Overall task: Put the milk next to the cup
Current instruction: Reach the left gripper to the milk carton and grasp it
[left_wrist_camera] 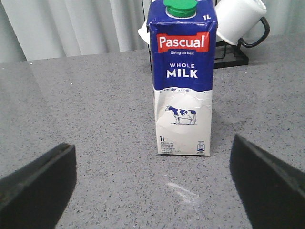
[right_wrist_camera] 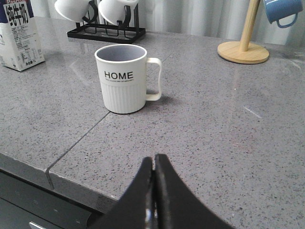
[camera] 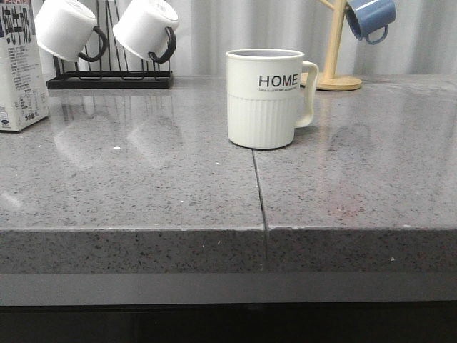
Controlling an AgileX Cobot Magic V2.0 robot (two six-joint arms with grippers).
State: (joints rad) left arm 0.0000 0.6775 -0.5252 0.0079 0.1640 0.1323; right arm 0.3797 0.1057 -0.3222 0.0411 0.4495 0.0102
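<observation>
The milk carton (left_wrist_camera: 182, 78) stands upright on the grey counter, blue top band, green cap, cow picture. It also shows at the far left of the front view (camera: 20, 68) and in the right wrist view (right_wrist_camera: 19, 36). The cream HOME cup (camera: 265, 98) stands mid-counter, handle to the right; it also shows in the right wrist view (right_wrist_camera: 125, 78). My left gripper (left_wrist_camera: 152, 183) is open and empty, short of the carton, fingers wide on either side. My right gripper (right_wrist_camera: 153, 164) is shut and empty, over the counter's front edge, short of the cup.
A black rack (camera: 111, 78) holds two white mugs with black handles (camera: 68, 28) at the back left. A wooden mug tree (camera: 335, 71) with a blue mug (camera: 370, 18) stands at the back right. A seam (camera: 258, 193) runs through the counter below the cup.
</observation>
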